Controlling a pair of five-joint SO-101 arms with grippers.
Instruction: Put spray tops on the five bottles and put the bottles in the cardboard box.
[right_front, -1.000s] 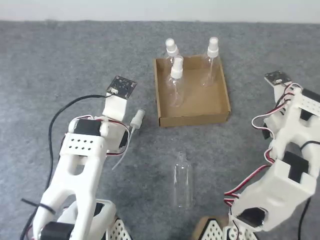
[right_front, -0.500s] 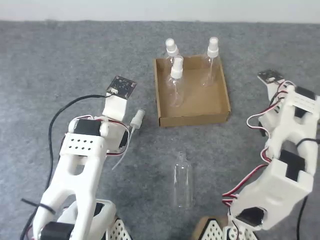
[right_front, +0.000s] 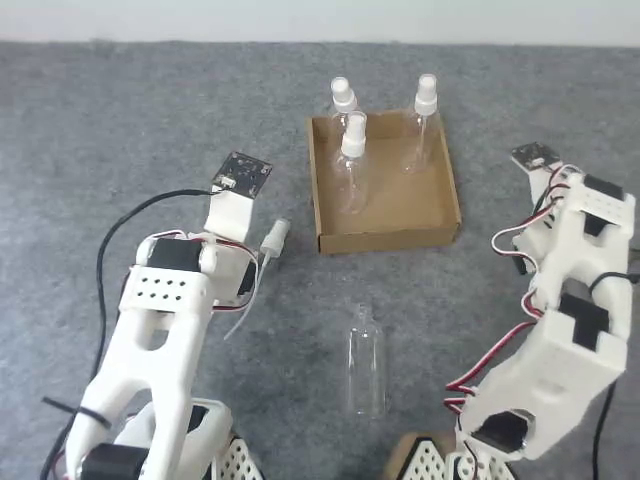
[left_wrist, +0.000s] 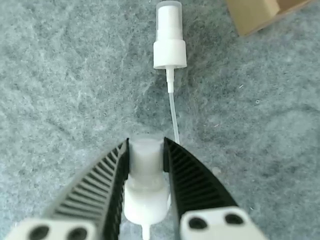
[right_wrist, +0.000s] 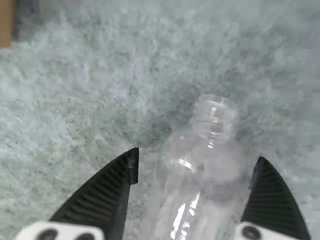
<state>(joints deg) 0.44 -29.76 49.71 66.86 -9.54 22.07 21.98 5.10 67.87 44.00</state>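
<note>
1. We find bright, even light from above on the grey carpet (right_front: 120, 120).
2. Shadows are soft: faint beside the loose spray top (left_wrist: 169, 40), darker by the clear bottle's (right_wrist: 196, 170) neck.
3. Small white glints sit on that bottle.
4. The held spray top (left_wrist: 145, 172), in the left gripper (left_wrist: 146, 145), looks washed pale.

Upright in cardboard box (right_front: 385, 240) — three capped bottles (right_front: 352, 170). Flat on grey carpet (right_front: 120, 120) between left arm (right_front: 165, 320) and right arm (right_front: 570, 300) — uncapped bottle (right_front: 366, 365). Just beside left arm, spray top (right_front: 274, 238).
</note>
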